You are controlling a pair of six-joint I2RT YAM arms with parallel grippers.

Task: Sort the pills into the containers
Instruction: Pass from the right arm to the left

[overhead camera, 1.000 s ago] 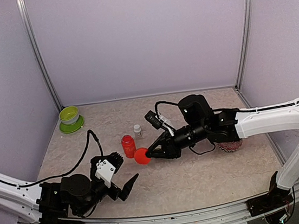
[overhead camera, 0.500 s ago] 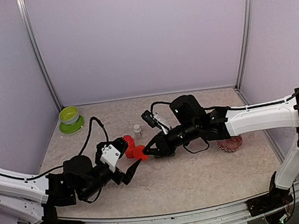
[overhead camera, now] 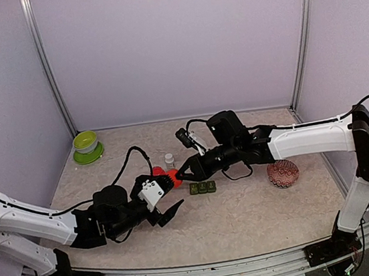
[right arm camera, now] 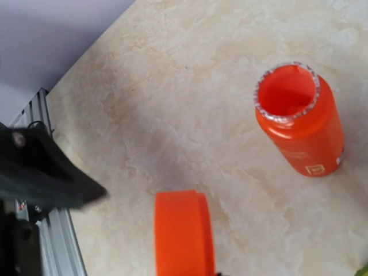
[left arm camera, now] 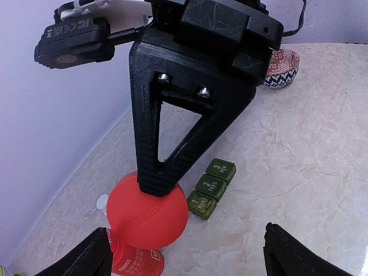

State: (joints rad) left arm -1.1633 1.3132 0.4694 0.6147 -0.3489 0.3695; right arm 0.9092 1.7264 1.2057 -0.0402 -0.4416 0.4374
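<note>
While the right end effector (overhead camera: 178,176) is clamping the red cap (overhead camera: 170,177) above the counter (overhead camera: 248,218), the left end effector (overhead camera: 163,198) is standing with fingers apart beside the open red bottle (right arm camera: 302,129).
We are finding the containers (overhead camera: 203,187), three joined dark green boxes with numbered lids, lying just right of the bottle beneath the right arm; no pills are showing. We are judging crowding the main hazard: with both arms meeting over the upright, uncapped bottle, a left finger could tip it and spill it, or knock the cap loose. A sweeping wrist could shove the containers aside.
</note>
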